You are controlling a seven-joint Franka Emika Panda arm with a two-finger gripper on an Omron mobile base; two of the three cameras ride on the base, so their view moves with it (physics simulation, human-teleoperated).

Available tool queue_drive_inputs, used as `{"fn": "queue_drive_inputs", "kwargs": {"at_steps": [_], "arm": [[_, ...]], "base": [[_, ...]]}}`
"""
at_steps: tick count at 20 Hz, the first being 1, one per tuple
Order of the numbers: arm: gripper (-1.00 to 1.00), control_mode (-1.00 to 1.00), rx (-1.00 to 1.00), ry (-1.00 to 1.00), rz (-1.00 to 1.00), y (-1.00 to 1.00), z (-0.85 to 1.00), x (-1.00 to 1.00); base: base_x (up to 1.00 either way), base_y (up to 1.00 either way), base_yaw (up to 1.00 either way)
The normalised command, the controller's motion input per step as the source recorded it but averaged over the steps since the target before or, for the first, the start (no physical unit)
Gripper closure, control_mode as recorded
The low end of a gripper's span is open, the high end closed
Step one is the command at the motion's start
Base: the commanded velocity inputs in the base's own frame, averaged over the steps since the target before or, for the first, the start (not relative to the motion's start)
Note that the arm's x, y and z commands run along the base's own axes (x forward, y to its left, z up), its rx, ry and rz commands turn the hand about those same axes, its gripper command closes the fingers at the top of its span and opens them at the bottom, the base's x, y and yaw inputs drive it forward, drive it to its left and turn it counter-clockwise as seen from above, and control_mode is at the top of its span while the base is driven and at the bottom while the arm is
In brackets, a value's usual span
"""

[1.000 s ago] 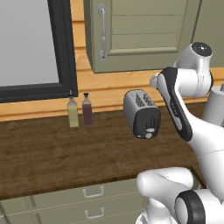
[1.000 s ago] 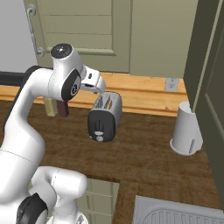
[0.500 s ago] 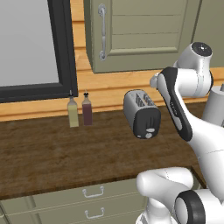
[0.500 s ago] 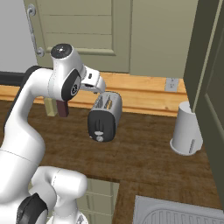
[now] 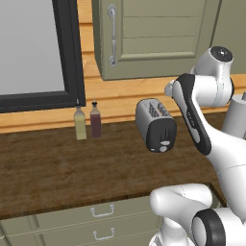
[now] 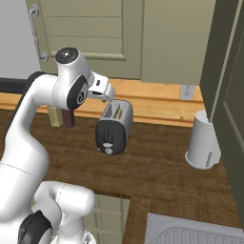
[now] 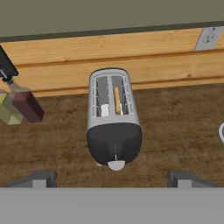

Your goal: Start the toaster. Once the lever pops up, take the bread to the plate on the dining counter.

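1. Toaster (image 5: 155,124): silver-grey, two slots, upright on the dark wood table (image 5: 53,168) near the far wall, black end face turned toward the robot. Same spot as a second ago.
2. Lever (image 6: 108,143): pale tab on the black end face, above the round knob (image 7: 116,165). Already pressed, by the look of it (too small to be sure of its height).
3. Bread (image 7: 117,100): tan slice standing edge-up in the right-hand slot as the hand view shows it, its top showing within the slot.
4. End effector (image 7: 112,179): fingers spread as wide as they go, holding nothing, hovering above and just on the near side of the toaster. It has not shifted over the last second.
5. Change noted: none; arm and things are as they were. Judged meaning: the task has begun, and the first step, pushing the lever down, is done; the arm waits for it to pop up.
6. Bystanders: two bottles (image 5: 88,122) to the left by the wall; a white cylindrical container (image 6: 203,140) to the right.
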Motion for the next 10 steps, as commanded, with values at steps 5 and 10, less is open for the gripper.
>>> {"fn": "queue_drive_inputs", "kwargs": {"at_steps": [5,10], "arm": [[-1.0,-1.0,0.0,0.0,0.0,0.0,0.0,0.0],[-1.0,-1.0,0.0,0.0,0.0,0.0,0.0,0.0]], "base": [[0.0,0.0,0.0],[0.0,0.0,0.0]]}}
